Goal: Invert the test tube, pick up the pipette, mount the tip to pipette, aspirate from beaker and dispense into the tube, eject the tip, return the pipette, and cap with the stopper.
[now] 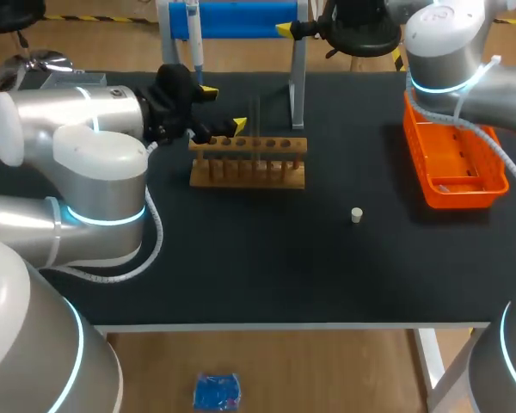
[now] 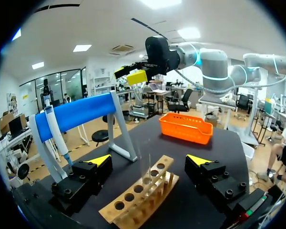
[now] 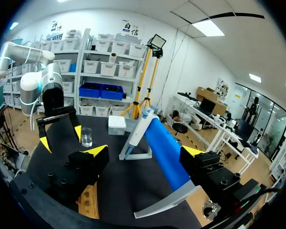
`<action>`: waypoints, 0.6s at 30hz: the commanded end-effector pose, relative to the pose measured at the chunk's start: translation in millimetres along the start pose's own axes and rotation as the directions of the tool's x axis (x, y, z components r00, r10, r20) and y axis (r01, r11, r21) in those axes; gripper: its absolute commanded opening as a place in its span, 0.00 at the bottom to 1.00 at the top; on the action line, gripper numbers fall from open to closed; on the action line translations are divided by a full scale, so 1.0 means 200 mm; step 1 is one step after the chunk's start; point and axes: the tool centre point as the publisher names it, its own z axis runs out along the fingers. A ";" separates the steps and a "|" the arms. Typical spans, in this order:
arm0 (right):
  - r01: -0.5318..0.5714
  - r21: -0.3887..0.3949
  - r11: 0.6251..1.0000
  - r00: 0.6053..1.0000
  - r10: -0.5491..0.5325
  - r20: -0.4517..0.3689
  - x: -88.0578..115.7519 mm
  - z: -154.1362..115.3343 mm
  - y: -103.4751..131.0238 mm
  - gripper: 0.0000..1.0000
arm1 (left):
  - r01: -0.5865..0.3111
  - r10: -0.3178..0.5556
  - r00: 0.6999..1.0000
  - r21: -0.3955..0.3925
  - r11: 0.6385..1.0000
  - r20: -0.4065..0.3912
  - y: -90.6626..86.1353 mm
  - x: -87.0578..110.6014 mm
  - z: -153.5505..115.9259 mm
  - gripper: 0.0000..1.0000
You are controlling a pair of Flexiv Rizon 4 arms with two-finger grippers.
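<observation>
Left claw wide open at the tube, nothing held yet
Our left claw gapes empty; the tube stands upright in the rack just ahead, in line with its gap. We judge it light, slick, brittle glass: grip mid-length, gently. Our right claw is likewise wide open, empty.

The desk is matte black. The tube rack is pale brown wood, the basket bright orange, the stopper off-white. The stand is white, its bar blue. The left pincer and right pincer are black, yellow-tipped. The left arm and right arm are silver with cyan rings.
</observation>
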 end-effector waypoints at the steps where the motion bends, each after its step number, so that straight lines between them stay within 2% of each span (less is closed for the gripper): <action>1: -0.001 0.002 1.000 1.000 0.001 -0.003 0.00 0.00 0.00 1.00 | 0.001 -0.001 1.000 -0.007 1.000 -0.007 0.00 -0.02 0.04 1.00; 18: -0.001 0.002 1.000 1.000 0.001 -0.003 0.00 0.00 0.00 1.00 | -0.012 0.012 1.000 -0.003 1.000 -0.016 -0.01 -0.02 0.04 1.00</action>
